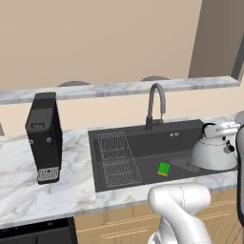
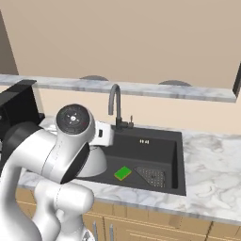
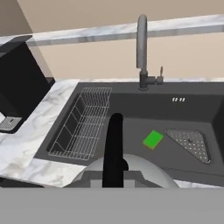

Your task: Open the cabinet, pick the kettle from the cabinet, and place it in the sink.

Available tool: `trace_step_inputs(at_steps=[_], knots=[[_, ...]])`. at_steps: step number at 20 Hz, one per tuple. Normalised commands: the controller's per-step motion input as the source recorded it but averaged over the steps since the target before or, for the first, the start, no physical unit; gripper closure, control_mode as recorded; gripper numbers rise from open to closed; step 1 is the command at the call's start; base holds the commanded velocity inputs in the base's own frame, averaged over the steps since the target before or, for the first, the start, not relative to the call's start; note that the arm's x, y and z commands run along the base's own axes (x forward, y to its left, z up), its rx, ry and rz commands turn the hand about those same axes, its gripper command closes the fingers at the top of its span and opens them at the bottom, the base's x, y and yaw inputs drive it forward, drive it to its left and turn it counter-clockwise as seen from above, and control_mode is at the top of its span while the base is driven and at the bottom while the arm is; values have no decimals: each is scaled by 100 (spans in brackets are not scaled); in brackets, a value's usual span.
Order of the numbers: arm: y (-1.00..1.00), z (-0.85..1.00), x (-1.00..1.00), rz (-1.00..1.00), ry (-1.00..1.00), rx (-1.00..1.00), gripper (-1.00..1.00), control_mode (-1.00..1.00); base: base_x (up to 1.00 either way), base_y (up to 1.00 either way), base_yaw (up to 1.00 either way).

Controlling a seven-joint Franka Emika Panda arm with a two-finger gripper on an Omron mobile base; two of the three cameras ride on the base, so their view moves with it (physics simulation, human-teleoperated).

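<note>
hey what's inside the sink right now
Inside the sink: a wire rack, a green sponge and a drain strainer. The kettle hides the basin's right end.

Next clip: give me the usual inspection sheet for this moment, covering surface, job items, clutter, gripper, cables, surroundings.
Surface: white-grey marble counter around a dark sink.
Job's things: kettle, silvery dome, carried over the sink's right end in the left base view; its black handle rises in the hand view. Cabinet: wooden fronts under the counter.
Clutter: wire rack in the sink's left part; green sponge on the basin floor beside a drain grid; black coffee machine on the counter left of the sink.
Gripper: shut on the kettle handle.
Cables: nothing seen.
Surroundings: gooseneck faucet behind the basin; raised marble ledge; beige wall.
</note>
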Motion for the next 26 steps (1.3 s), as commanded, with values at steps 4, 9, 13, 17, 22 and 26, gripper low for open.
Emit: trace_step_inputs(at_steps=[4, 9, 13, 17, 22, 26], knots=[[1, -11, 15, 3, 0, 0, 100, -100, 0, 0, 0], [5, -11, 19, 2, 0, 0, 100, -100, 0, 0, 0], [9, -10, 24, 1, 0, 0, 100, -100, 0, 0, 0], [10, -14, 22, 0, 0, 0, 100, -100, 0, 0, 0], [5, -27, 10, 0, 0, 0, 100, -100, 0, 0, 0], [5, -28, 9, 0, 0, 0, 100, -100, 0, 0, 0]])
